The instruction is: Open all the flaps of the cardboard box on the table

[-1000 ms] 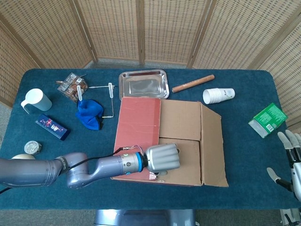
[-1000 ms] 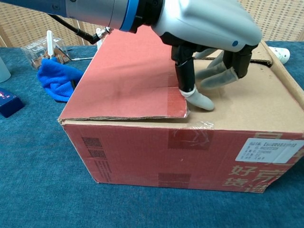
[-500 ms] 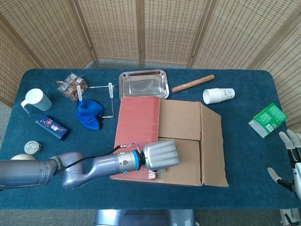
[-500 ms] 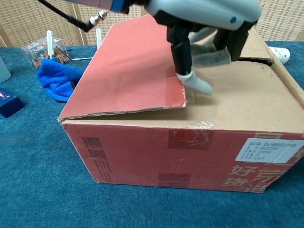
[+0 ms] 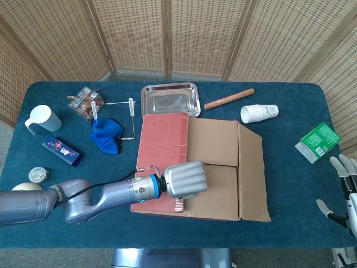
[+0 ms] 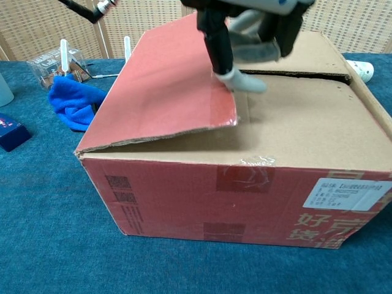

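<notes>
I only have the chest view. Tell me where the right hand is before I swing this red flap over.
Observer: The right hand is at the table's right edge, clear of the cardboard box, holding nothing.
Operator: Report what's behind the box.
Observer: A metal tray lies just past the far edge, behind the red flap.
Operator: Give me the left arm's route.
Observer: It reaches in from the table's near left corner to the left hand, which grips the flap's near end.

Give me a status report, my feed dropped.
Left hand hooked under red flap, lifting it. Right hand idle, open, off the box. Other flaps down. Nothing in the way.
</notes>
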`<state>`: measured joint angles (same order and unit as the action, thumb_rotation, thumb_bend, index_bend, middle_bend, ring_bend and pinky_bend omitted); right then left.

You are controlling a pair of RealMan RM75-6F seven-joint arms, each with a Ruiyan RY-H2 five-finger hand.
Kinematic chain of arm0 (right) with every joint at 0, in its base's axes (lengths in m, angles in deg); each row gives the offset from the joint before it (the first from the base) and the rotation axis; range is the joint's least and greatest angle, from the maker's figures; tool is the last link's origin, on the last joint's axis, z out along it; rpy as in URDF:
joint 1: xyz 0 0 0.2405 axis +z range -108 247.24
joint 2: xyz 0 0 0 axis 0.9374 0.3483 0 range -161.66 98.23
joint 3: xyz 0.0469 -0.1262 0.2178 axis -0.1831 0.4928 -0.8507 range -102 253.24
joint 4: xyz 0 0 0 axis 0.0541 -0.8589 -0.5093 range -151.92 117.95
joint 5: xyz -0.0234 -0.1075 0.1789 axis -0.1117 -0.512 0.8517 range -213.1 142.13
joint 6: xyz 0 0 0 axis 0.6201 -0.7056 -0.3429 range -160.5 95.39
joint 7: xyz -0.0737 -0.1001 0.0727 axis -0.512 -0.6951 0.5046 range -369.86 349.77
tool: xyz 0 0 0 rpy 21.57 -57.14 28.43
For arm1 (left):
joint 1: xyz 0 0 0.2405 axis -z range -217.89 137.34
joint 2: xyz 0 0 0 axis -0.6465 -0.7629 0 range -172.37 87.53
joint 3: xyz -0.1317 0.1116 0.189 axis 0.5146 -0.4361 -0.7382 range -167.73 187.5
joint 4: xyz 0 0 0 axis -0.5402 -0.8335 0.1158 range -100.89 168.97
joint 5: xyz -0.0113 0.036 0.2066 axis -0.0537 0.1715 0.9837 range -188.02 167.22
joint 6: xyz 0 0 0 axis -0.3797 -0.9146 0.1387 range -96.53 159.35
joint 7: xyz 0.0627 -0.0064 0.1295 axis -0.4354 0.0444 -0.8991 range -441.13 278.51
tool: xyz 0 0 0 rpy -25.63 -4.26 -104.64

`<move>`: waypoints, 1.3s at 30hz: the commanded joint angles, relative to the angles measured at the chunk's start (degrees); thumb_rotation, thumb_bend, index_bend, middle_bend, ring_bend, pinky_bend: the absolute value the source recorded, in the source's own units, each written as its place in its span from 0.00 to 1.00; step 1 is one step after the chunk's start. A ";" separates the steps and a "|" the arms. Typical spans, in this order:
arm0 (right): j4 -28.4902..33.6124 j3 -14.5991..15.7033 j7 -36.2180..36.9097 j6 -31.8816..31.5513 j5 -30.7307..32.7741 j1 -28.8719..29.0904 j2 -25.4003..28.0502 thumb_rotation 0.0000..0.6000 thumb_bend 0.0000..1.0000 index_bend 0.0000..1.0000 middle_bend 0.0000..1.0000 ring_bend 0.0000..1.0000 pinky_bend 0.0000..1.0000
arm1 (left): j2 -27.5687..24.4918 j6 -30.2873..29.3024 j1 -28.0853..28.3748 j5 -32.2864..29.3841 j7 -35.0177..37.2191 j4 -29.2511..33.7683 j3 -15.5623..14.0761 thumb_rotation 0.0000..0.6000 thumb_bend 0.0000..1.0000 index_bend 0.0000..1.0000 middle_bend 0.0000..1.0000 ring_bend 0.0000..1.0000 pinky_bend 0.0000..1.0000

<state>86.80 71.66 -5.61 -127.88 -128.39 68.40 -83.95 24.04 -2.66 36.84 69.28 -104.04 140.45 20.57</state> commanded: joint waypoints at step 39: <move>0.10 0.80 0.54 0.89 -1.27 0.33 0.16 1.00 0.20 0.00 0.00 0.00 0.00 | -22.27 -10.57 -16.29 3.97 5.78 1.66 -2.08 0.79 0.37 0.83 0.95 0.67 0.63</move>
<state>86.88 72.44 -5.04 -127.01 -129.63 68.72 -83.77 2.22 -12.46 21.45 72.59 -99.03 142.83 18.89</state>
